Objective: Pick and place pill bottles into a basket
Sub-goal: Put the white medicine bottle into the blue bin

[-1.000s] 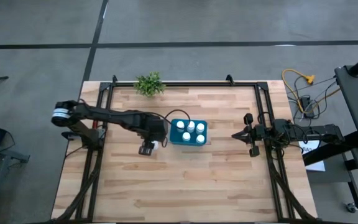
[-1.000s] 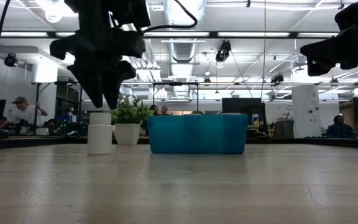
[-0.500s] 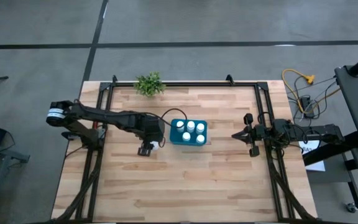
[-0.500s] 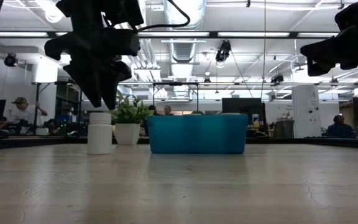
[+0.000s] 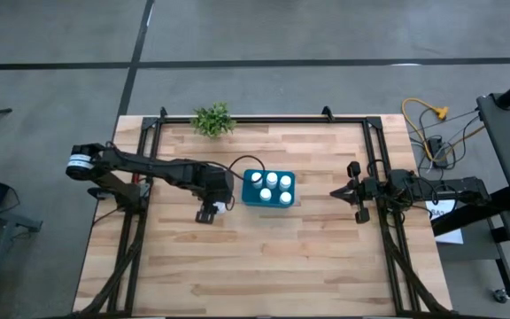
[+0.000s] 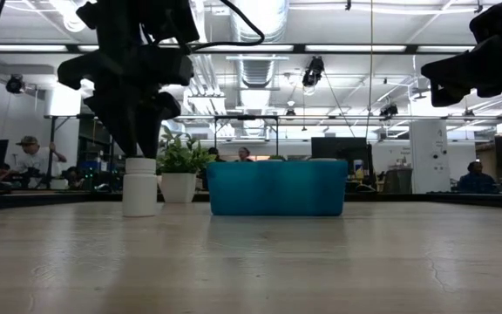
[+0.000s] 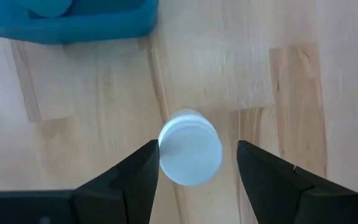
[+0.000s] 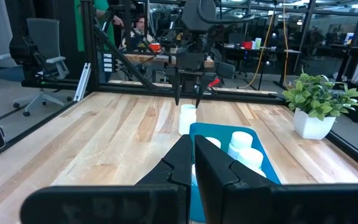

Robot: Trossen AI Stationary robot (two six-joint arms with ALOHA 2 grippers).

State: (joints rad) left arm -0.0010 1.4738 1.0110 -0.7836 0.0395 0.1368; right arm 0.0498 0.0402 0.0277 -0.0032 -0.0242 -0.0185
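Observation:
A white pill bottle (image 6: 140,186) stands upright on its base on the wooden table, just left of the teal basket (image 6: 275,187). My left gripper (image 6: 138,153) hangs open right above it, pointing down. In the left wrist view its fingers stand on either side of the bottle's cap (image 7: 190,155) without touching it. The basket (image 5: 247,200) holds several white bottles (image 5: 272,181). My right gripper (image 8: 194,155) is shut and empty, hovering right of the basket near the table's right rail (image 5: 336,192).
A small green plant in a white pot (image 5: 213,120) stands at the table's far edge. Black frame rails run along the table's left (image 5: 135,221) and right (image 5: 388,239) sides. People sit in the room beyond the table (image 6: 29,157).
My left gripper has shifted a little toward the table's left edge and slightly down, and now stands centred over the lone bottle. The bottle and basket have stayed where they were.

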